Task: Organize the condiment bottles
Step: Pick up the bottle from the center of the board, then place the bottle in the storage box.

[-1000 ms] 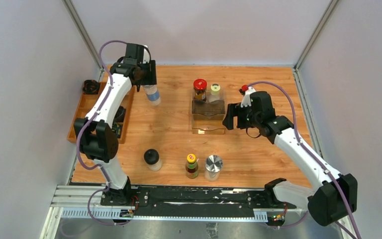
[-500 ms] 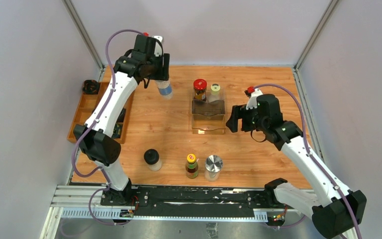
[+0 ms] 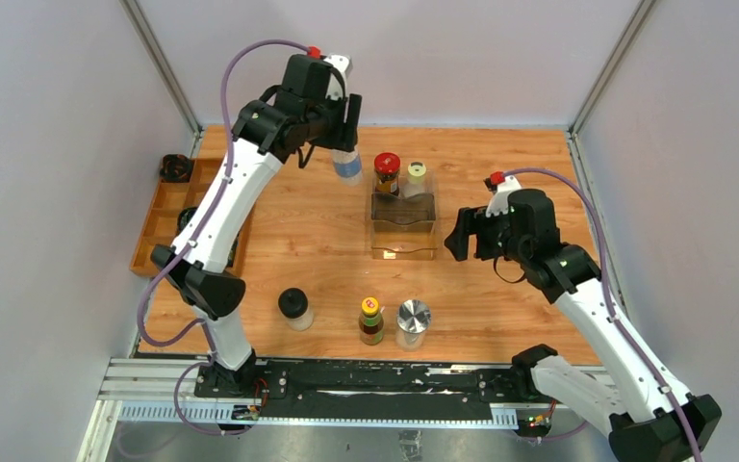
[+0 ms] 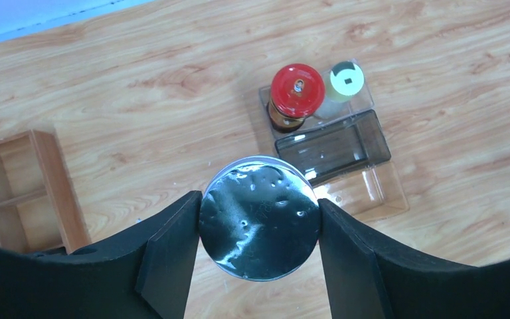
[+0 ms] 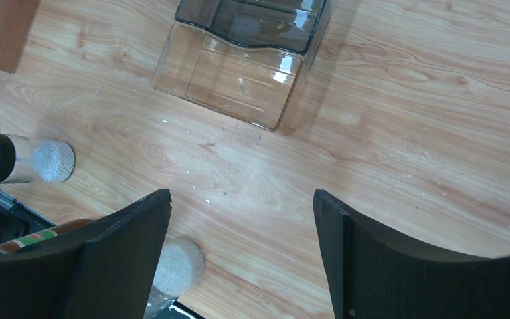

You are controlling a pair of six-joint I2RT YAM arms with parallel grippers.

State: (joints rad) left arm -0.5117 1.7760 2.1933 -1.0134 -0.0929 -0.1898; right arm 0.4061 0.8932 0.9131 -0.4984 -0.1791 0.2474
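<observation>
Blue-labelled jar (image 3: pixel 348 168) rightward, in left pincer (image 4: pixel 259 214)

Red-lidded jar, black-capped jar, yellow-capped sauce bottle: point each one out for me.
red-lidded jar (image 4: pixel 297 90): left wrist view, centre of red lid.
black-capped jar (image 3: pixel 293 302): top external view, on its black cap.
yellow-capped sauce bottle (image 3: pixel 371 305): top external view, on its yellow cap.

The counter (image 3: pixel 308 231) is smooth wood-grain with a soft sheen. The tiered holder (image 5: pixel 229 73) is clear, glossy plastic. The blue-labelled jar (image 4: pixel 259 226) shows a dimpled, shiny foil-like end. The red-lidded dark jar (image 4: pixel 297 90) has a glossy lid.
</observation>
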